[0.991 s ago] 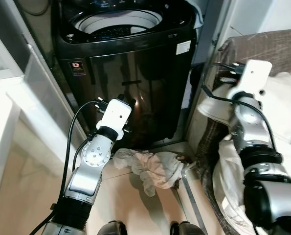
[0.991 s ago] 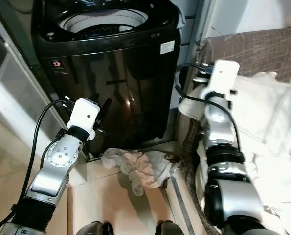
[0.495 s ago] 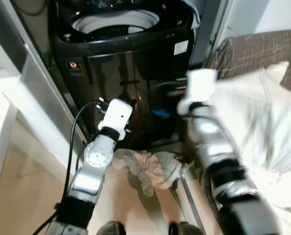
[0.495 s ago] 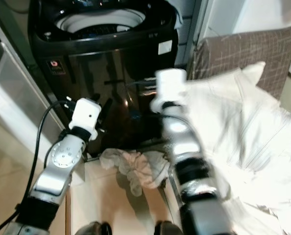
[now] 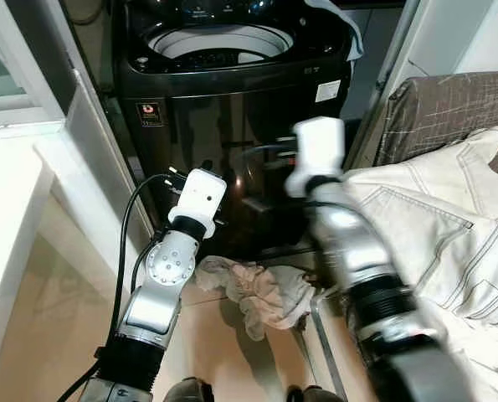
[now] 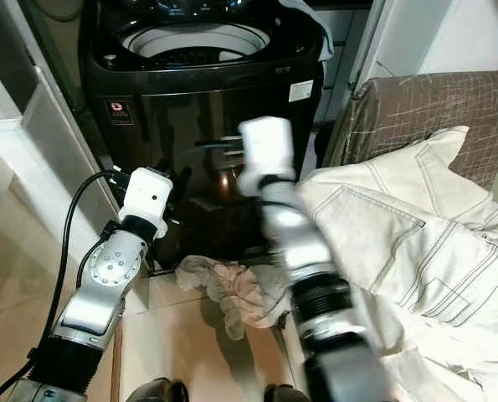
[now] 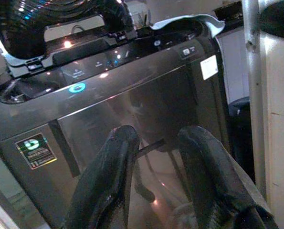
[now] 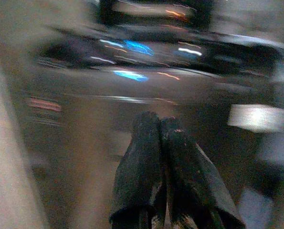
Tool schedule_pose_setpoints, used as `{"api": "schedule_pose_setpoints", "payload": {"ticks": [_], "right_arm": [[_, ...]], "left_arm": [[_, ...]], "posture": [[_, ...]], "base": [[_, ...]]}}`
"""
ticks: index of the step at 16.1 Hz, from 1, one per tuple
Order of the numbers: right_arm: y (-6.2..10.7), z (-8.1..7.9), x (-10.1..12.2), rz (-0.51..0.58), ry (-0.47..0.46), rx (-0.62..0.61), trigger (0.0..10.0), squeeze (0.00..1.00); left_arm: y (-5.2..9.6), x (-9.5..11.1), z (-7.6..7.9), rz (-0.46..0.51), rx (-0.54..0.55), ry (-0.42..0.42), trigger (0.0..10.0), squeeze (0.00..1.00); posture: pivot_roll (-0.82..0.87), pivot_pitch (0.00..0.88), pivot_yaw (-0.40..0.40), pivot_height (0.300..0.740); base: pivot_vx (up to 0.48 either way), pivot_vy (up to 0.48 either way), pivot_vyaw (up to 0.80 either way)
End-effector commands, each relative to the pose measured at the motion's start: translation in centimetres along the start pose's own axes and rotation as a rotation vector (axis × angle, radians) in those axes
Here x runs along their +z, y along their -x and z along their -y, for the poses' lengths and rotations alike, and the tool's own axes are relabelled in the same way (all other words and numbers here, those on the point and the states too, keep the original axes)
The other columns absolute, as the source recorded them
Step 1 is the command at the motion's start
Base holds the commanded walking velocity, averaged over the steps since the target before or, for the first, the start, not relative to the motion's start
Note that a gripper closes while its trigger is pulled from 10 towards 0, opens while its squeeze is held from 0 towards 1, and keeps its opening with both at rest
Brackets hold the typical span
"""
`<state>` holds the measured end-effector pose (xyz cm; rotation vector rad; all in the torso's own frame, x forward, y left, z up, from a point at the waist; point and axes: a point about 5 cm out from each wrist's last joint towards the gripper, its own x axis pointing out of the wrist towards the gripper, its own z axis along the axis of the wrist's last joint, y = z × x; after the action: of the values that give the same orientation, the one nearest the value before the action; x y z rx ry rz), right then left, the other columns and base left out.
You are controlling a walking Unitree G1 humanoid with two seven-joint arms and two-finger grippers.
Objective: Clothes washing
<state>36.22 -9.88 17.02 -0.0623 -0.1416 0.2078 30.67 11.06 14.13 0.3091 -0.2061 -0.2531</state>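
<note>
Over the last second the right arm has swung from above the pale garment (image 5: 449, 226), at 3 o'clock on the brown checked chair (image 6: 416, 109), across to the front of the black top-loading washing machine (image 5: 232, 92). Its wrist is motion-blurred. The right gripper (image 8: 163, 129) has its fingers pressed together with nothing between them, pointing at the machine's lit control panel. Judgement: no garment came along, so loading has not advanced. The lid is open and the drum's white rim shows. The left arm is bent up at 7 o'clock, with the left gripper (image 7: 153, 143) spread and empty, facing the machine's front panel. A crumpled cloth heap (image 5: 261, 289) lies on the floor at the machine's foot, near 6 o'clock.
</note>
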Motion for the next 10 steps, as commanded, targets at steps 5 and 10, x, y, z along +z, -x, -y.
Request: {"api": "schedule_pose_setpoints", "payload": {"ticks": [5,10], "right_arm": [[2.6,7.5,2.1,0.096,0.215,-0.306,10.0,1.00],[3.4,11.6,4.6,0.026,0.419,0.008,10.0,1.00]], "left_arm": [[0.0,0.0,0.3,0.002,-0.010,-0.015,10.0,0.00],[-0.5,-0.1,1.0,0.007,-0.046,-0.007,10.0,0.00]], "posture": [[-0.09,0.051,-0.002,0.736],[-0.14,0.034,0.022,0.736]], "base": [[0.000,0.000,0.00],[0.000,0.000,0.00]]}}
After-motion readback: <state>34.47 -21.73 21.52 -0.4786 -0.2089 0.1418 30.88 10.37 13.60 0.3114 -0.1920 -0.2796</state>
